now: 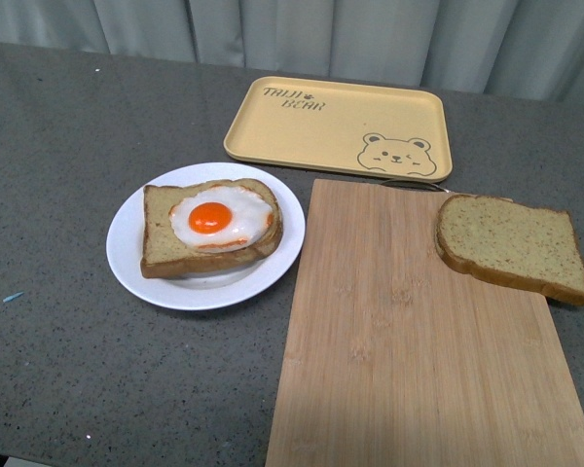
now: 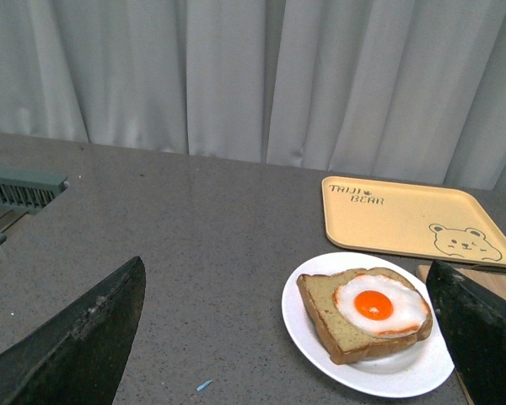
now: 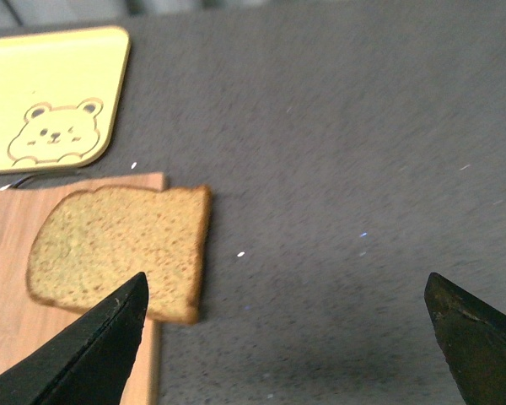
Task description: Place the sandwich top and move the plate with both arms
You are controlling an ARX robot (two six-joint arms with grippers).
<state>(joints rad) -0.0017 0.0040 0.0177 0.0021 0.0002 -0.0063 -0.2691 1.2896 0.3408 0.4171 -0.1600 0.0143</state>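
On the left of the worktop (image 1: 58, 146), the plate (image 1: 127, 255) is carrying the egg-topped slice (image 1: 209, 229). The left pincer (image 2: 285, 264) is facing it, spread wide and gripping nothing. Behind centre, the yellow tray (image 1: 302, 126) is lying flat. Further right, the cutting board (image 1: 399, 341) is supporting the sandwich top (image 1: 511, 246) at its far right corner, one edge overhanging. Its long axis is running roughly front to back. The right pincer (image 3: 287, 277) is likewise spread wide and unloaded, with the slice lying beside one finger, not between both. Judged from this, the right arm is nearer and is needing a shift boardward.
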